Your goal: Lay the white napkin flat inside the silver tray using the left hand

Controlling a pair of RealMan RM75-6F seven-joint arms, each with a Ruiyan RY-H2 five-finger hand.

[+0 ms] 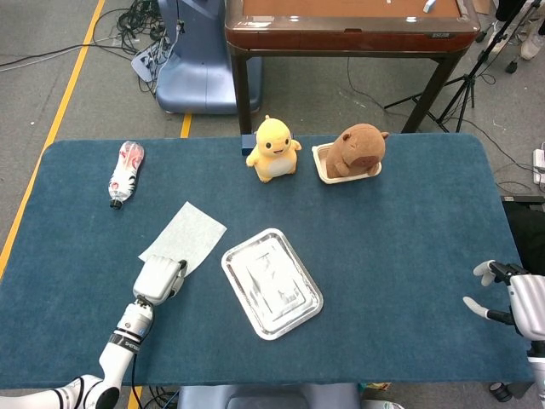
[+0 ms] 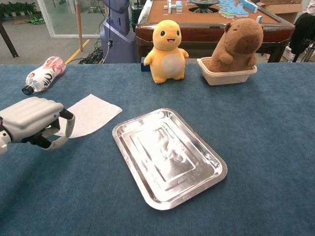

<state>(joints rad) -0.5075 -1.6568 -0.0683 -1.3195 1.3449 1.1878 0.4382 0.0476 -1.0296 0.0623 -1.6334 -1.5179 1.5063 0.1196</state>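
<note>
The white napkin lies on the blue table, left of the silver tray, with its near corner lifted. My left hand sits over the napkin's near corner, its fingers curled down and its thumb tucked below. That corner runs in between them and is hidden there. The tray holds nothing. My right hand hovers at the table's right edge with its fingers apart and nothing in them; the chest view does not show it.
A yellow plush toy and a brown capybara plush in a beige box stand at the back. A plastic bottle lies at the far left. A wooden table stands beyond.
</note>
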